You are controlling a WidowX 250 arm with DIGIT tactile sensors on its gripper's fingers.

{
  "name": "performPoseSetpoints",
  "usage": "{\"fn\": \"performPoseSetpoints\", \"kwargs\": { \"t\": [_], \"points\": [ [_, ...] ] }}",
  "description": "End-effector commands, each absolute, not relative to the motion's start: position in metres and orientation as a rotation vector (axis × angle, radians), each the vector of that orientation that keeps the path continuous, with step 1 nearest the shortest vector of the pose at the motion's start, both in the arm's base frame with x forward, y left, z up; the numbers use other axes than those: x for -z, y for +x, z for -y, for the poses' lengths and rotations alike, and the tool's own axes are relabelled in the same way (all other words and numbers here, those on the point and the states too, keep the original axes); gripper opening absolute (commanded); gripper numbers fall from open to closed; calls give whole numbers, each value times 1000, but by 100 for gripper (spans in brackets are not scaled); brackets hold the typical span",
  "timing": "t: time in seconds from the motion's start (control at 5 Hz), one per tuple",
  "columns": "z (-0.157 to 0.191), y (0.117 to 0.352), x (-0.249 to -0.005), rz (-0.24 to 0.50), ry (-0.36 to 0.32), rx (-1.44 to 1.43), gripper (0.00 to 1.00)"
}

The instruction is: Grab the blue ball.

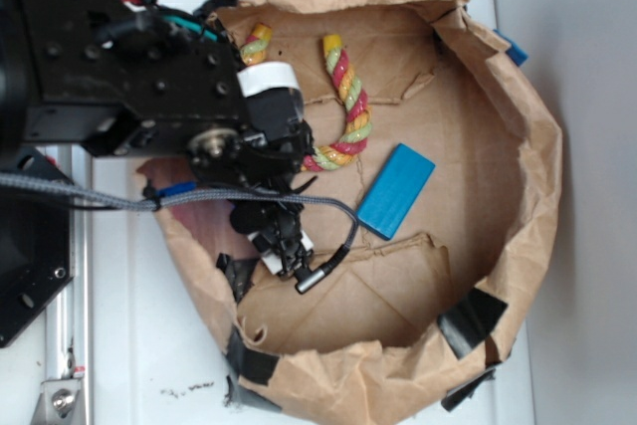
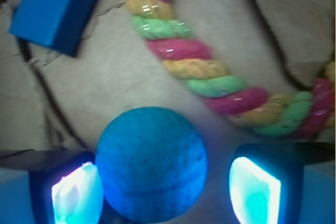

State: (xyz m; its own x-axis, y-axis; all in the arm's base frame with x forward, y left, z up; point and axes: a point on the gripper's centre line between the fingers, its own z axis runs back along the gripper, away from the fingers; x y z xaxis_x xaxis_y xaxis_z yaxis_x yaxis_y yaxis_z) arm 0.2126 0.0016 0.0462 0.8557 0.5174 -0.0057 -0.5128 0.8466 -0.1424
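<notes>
In the wrist view the blue ball (image 2: 151, 162), dimpled and teal-blue, sits on brown paper between the two glowing pads of my gripper (image 2: 167, 195). The left pad (image 2: 77, 195) is at the ball's side. A clear gap separates the ball from the right pad (image 2: 254, 192). The gripper is open around the ball. In the exterior view the gripper (image 1: 282, 242) hangs low over the left part of the paper basin, and the arm hides the ball there.
A flat blue block (image 1: 396, 190) lies right of the gripper. A pink, yellow and green rope toy (image 1: 348, 111) curves just beyond the ball (image 2: 210, 72). The crumpled brown paper wall (image 1: 532, 176), patched with black tape (image 1: 470, 320), rings the area.
</notes>
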Motion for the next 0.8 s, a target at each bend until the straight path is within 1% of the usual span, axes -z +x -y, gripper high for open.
{"fn": "performPoseSetpoints", "kwargs": {
  "t": [0.0, 0.2, 0.4, 0.6],
  "points": [
    [-3, 223, -19, 52, -36, -547, 100],
    [-8, 222, -19, 50, -57, -581, 0],
    [-7, 221, -27, 63, -66, -564, 0],
    [-7, 220, -37, 53, -69, -503, 0]
  ]
}}
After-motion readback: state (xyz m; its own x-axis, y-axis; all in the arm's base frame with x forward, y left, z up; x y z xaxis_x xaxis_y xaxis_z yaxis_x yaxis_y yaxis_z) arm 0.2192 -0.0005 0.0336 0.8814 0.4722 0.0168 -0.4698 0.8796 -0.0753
